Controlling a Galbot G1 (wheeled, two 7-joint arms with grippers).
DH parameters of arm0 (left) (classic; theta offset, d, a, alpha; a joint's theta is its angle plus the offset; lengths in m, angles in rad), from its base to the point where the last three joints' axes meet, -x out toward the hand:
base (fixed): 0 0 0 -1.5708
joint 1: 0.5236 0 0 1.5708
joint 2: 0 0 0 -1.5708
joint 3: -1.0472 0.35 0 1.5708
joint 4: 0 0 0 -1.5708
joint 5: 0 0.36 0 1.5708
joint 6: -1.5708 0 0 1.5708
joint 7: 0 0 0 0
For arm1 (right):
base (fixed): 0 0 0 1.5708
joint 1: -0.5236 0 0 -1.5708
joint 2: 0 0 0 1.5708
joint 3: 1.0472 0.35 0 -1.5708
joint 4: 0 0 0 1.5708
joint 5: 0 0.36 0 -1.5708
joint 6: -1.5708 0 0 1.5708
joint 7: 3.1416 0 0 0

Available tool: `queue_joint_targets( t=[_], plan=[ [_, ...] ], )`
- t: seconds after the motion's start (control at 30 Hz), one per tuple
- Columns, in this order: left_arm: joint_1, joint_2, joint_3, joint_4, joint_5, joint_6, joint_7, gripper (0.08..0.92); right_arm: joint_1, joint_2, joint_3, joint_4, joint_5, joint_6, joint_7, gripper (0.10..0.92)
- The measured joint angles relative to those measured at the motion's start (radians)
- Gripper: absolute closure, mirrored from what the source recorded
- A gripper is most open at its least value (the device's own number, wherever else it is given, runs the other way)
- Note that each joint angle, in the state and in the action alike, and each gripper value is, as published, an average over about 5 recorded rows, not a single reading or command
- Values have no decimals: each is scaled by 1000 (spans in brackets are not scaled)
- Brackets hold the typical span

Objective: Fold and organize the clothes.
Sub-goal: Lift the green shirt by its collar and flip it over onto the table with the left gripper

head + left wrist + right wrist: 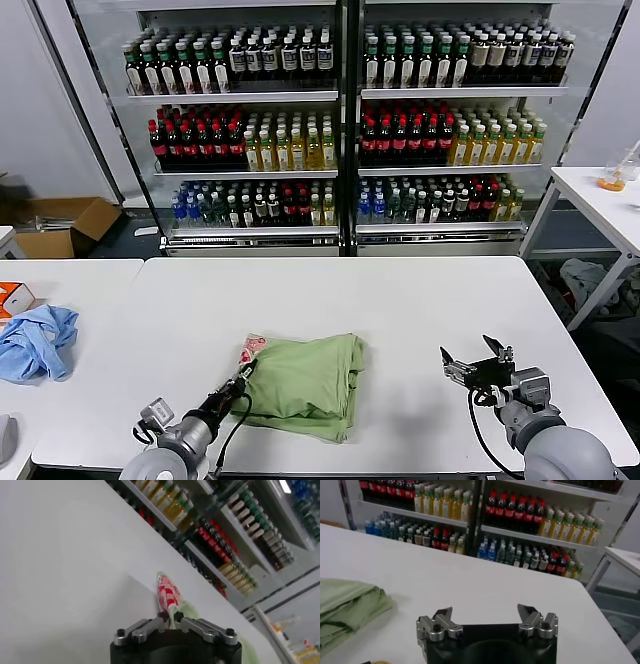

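The left claw (243,375) pinched the folded green shirt's (305,383) edge on the bench (400,300), the spread right claw (476,358) well apart, blue cloth (35,340) far left.

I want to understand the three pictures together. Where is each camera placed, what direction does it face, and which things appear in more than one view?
Head view: on the head, looking forward and down at the white table, drink shelves beyond; both arms show.
Left wrist view: on the left arm, looking along the left gripper, shut on the green polo shirt edge.
Right wrist view: on the right arm, over the open right gripper, facing the shelves.
Shared: shirt, table and shelves appear in all three.
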Motion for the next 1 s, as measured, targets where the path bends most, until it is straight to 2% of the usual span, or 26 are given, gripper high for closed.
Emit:
queue_joint_targets(
  t=[0.3,0.53,0.73,0.87,1.0],
  plan=[
    [17,35,-138,-37,-123,32,-8,897,11,10,-5,3,3,6,-5,203],
    [22,169,-394,-57,-110,83,16,897,32,28,-21,-1,4,9,-8,203],
    [44,290,-577,-104,-8,113,80,897,41,54,-40,5,-4,7,-8,203],
    [54,317,-596,-134,152,109,109,897,36,66,-49,11,-14,9,-10,203],
    [41,308,-527,-135,382,86,112,897,27,71,-49,20,-23,13,-13,203]
  ],
)
